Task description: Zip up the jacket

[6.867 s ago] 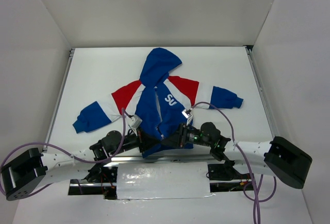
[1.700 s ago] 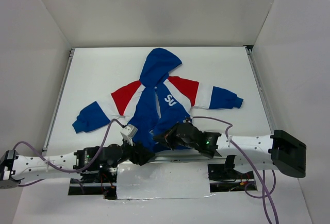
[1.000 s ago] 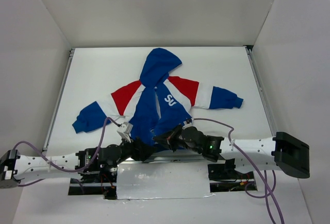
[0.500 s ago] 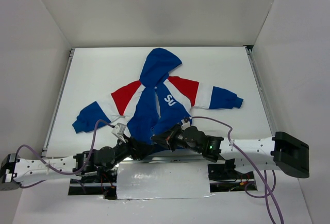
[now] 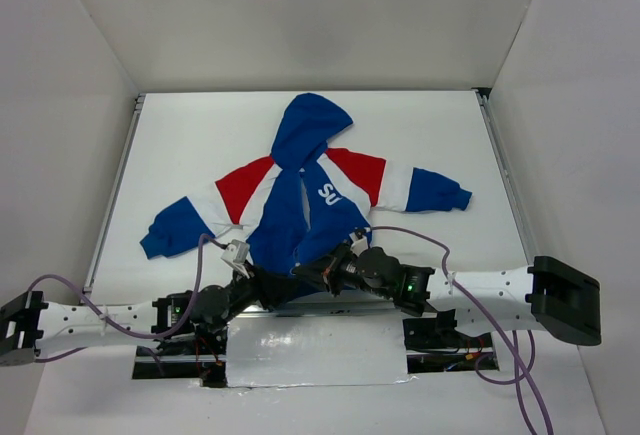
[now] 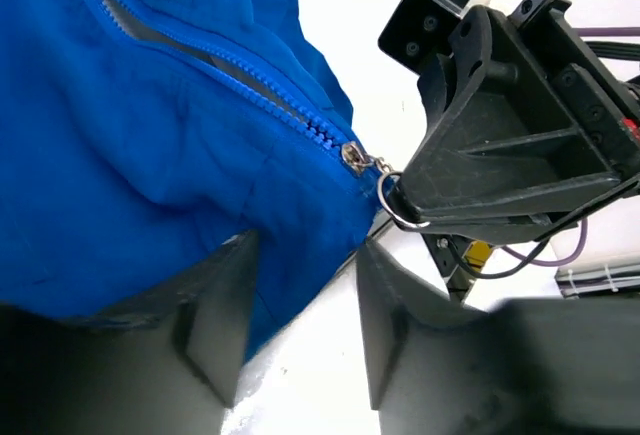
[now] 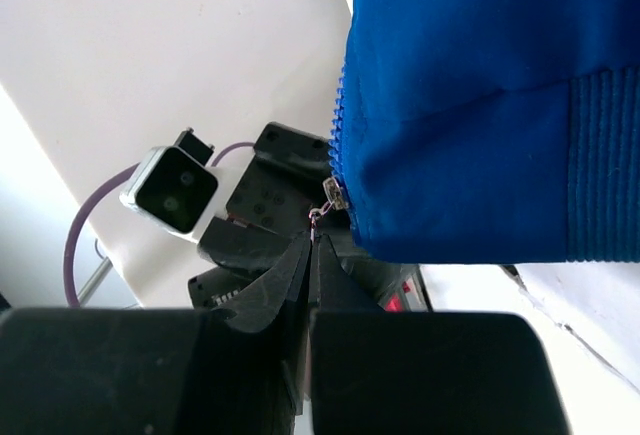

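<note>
Right end effector (image 7: 312, 243): fingers closed tip to tip, pinching the small metal ring of the zipper pull (image 6: 392, 197) at the bottom corner of the jacket (image 5: 300, 230). The slider (image 6: 354, 155) sits at the hem end of the zipper teeth (image 6: 250, 80), which run from it up the jacket's blue front. Left end effector (image 6: 305, 247): fingers apart, straddling the jacket's hem just beside the slider. Blue fabric lies between the fingers and against one of them. A strip of white shows next to the other, so the cloth is not clamped. The two end effectors meet tip to tip at the jacket's near hem. The left arm's wrist camera (image 7: 170, 187) sits just off that hem corner. In the right wrist view, the ribbed hem band (image 7: 600, 155) lies well away from the zipper edge. The jacket lies spread on the white worktop (image 5: 200, 135), with its hood (image 5: 305, 125) at the far end from the hem. One sleeve (image 5: 190, 220) reaches out on the left arm's side and the other sleeve (image 5: 425, 188) on the right arm's side, each with red and white bands above a blue cuff end. White lettering (image 5: 328, 193) reading "SU" shows on the chest panel. A purple cable (image 5: 405, 231) arcs over the worktop just beside the jacket's hem on the right arm's side.
</note>
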{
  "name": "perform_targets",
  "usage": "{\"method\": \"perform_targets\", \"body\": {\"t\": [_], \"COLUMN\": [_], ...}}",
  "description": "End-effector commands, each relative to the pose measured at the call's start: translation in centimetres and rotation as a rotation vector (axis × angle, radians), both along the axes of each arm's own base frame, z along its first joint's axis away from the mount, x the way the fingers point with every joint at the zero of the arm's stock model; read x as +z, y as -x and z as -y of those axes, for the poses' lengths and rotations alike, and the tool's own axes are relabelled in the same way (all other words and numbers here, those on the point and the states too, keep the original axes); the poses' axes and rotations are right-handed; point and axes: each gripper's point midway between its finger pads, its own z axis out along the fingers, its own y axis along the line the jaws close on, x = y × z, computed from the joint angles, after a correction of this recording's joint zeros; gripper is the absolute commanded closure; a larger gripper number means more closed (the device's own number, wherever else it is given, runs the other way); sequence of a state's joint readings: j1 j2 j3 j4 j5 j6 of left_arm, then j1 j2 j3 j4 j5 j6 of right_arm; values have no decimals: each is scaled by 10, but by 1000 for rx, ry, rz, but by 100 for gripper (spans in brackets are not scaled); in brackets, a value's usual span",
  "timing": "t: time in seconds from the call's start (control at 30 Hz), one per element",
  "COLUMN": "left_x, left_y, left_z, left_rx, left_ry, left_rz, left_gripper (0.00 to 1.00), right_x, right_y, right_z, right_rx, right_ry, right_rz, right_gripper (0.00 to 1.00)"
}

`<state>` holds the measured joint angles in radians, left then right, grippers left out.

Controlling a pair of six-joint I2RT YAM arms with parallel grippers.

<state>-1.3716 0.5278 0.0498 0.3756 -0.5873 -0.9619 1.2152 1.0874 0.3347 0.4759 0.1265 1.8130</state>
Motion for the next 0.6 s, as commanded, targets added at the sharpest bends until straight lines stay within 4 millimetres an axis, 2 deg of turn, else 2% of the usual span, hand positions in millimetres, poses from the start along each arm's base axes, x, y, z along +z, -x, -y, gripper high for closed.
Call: {"method": "perform_targets", "body": {"t": [0.0,0.07,0.1,0.13,0.17,0.3,0.47,0.57], "left_x": [21,21,22,22,21,17,-5,-20], "left_y": [-7,-9,-9,-10,-11,-11,1,9], "left_z": [0,-1,-1,-2,-2,-1,3,2], "left_rx": [30,36,39,45,47,42,-27,-63], "left_ry": [63,52,53,52,44,16,-47,-59], "left_rz": [63,74,78,79,83,87,51,12], "left_gripper": [54,59,70,73,81,98,100,100], "right_x": [24,23,23,23,24,24,32,36], "right_y": [7,10,10,12,13,13,8,-5], "right_z": [-6,-8,-8,-9,-9,-8,1,9], "right_rx": [36,48,51,59,63,64,27,-21], "right_ry": [-83,-84,-87,-89,-92,-101,-139,-152], "right_rz": [36,29,29,29,26,22,28,34], "right_gripper": [100,100,100,100,100,100,100,100]}}
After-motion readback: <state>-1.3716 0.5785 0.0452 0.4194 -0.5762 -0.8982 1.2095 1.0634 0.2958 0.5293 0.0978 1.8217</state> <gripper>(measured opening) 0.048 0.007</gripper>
